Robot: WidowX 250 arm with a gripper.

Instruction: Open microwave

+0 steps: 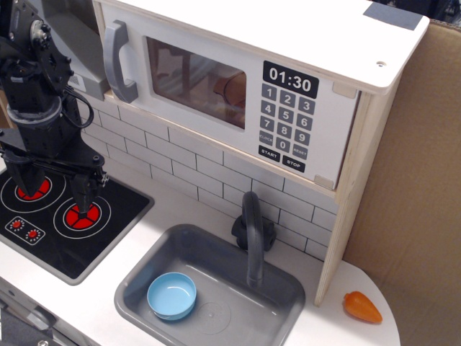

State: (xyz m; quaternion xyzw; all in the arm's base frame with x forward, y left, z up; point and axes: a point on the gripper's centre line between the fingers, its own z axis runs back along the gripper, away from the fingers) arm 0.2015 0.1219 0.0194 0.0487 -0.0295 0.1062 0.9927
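Two dark fingers (25, 180) of the pincer (54, 189) hang spread apart, holding nothing, just above the black stovetop (72, 238). Up and to its right sits the microwave (238, 94), door shut, its curved grey handle (119, 61) nearest the pincer. Lower right lies the grey sink (281, 299) with a blue bowl (171, 295).

Wooden toy microwave (238, 79), white door shut, grey handle at left, keypad reading 01:30
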